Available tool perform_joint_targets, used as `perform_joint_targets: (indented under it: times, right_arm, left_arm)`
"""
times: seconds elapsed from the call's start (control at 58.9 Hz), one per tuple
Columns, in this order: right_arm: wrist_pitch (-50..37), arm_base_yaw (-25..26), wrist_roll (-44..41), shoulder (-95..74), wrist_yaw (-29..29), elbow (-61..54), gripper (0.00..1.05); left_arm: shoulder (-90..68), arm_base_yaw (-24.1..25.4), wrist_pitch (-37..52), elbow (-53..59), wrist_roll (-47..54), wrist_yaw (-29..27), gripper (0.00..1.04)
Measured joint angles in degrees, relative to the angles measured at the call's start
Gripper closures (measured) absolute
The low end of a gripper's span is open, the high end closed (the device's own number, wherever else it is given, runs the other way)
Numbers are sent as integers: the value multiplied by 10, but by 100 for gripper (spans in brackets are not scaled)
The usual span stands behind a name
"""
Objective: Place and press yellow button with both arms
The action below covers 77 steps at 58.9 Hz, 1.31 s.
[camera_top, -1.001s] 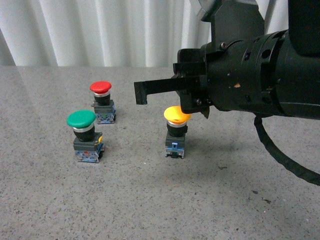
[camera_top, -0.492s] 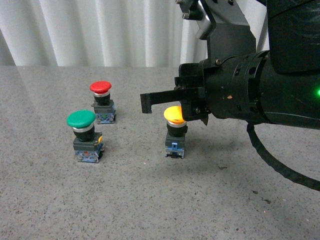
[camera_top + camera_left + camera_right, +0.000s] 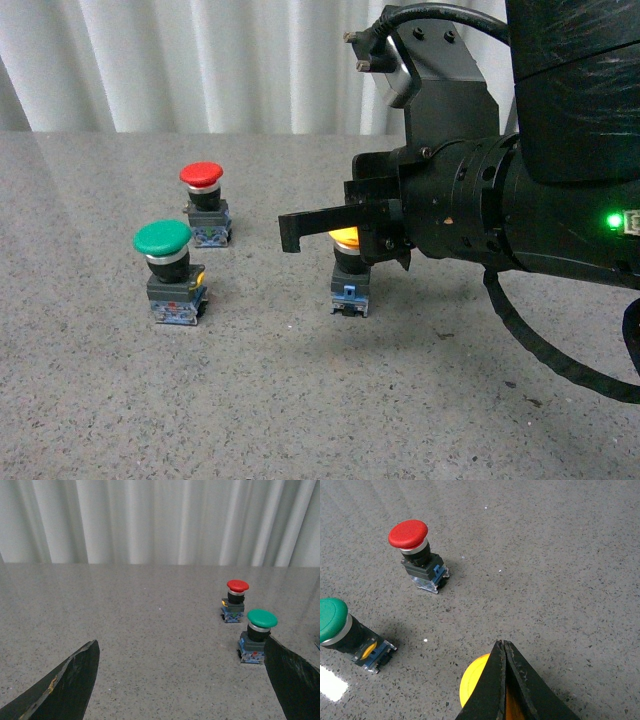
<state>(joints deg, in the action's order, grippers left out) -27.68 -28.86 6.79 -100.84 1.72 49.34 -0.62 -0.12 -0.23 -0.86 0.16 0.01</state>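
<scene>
Right gripper (image 3: 504, 652) has its two black fingers squeezed tight together with nothing between them, and it sits right on top of the yellow button (image 3: 345, 238). That button stands upright on the gray table (image 3: 300, 400). Off to the side stand a green button (image 3: 163, 240) and a red button (image 3: 201, 176). Left gripper (image 3: 182, 680) is spread wide apart, far from the yellow one.
</scene>
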Motion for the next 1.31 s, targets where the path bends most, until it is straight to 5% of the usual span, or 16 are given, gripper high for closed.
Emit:
perform_joint_targets:
  times: [0.764, 0.849, 0.934, 0.984, 1.069, 1.103, 1.12, 1.154, 1.188, 1.307]
  right_arm:
    - [40, 1, -10, -13, -3, 16, 103]
    - [17, 1, -10, -13, 2, 9, 103]
    - [-136, 6, 22, 24, 13, -14, 103]
    - [-154, 16, 66, 81, 4, -14, 103]
    - [-95, 57, 113, 285, 5, -107, 103]
    - [11, 74, 44, 405, -137, -166, 103]
    - [52, 115, 0, 476, -159, -217, 103]
    - [133, 227, -42, 632, -88, -303, 103]
    - [118, 293, -54, 708, -29, -339, 103]
    - [124, 289, -63, 792, -17, -426, 103]
  left_arm:
    - [0, 0, 0, 0, 0, 0, 7]
    - [0, 0, 0, 0, 0, 0, 7]
    - [0, 0, 0, 0, 0, 0, 7]
    - [0, 0, 0, 0, 0, 0, 7]
    - [0, 0, 0, 0, 0, 0, 7]
    - [0, 0, 0, 0, 0, 0, 7]
    - [0, 0, 0, 0, 0, 0, 7]
    - [0, 0, 0, 0, 0, 0, 7]
    - [0, 0, 0, 0, 0, 0, 7]
    - [0, 0, 0, 0, 0, 0, 7]
